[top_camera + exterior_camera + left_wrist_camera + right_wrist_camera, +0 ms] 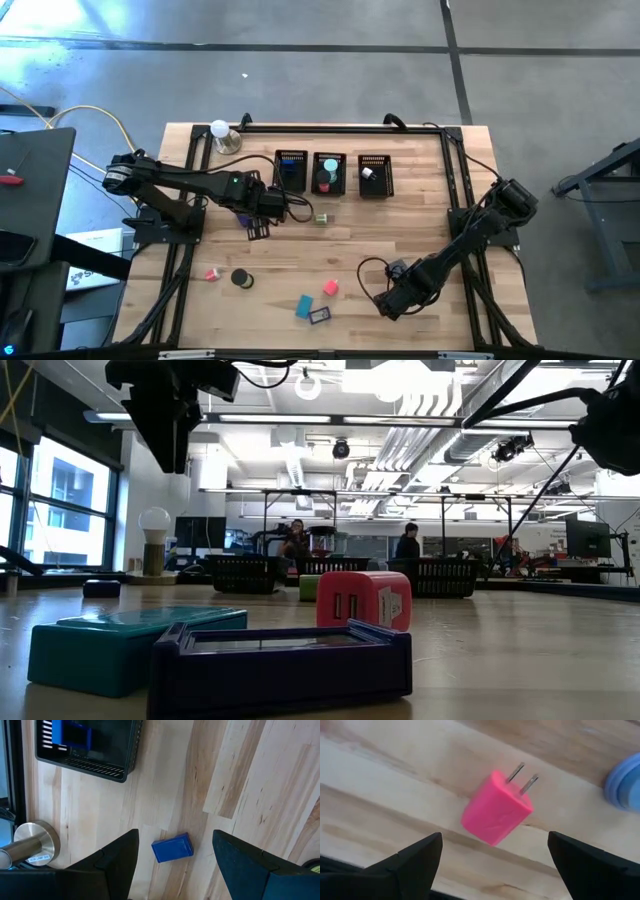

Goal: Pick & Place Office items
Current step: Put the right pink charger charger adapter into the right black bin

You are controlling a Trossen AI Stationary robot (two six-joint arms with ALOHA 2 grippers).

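No readable text anywhere. Small label on the metal base (31,847) in the left wrist view, print too fine to make out. Pale mark on the pink charger (364,600) in the low view, likewise illegible.

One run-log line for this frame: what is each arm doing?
left tool: open, above blue block | right tool: open, facing pink charger | nothing held | bins partly filled

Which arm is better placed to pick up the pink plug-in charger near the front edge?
Right. Its open end effector frames the pink charger, which lies flat on the table. The left end effector sits over a blue block by the bins.
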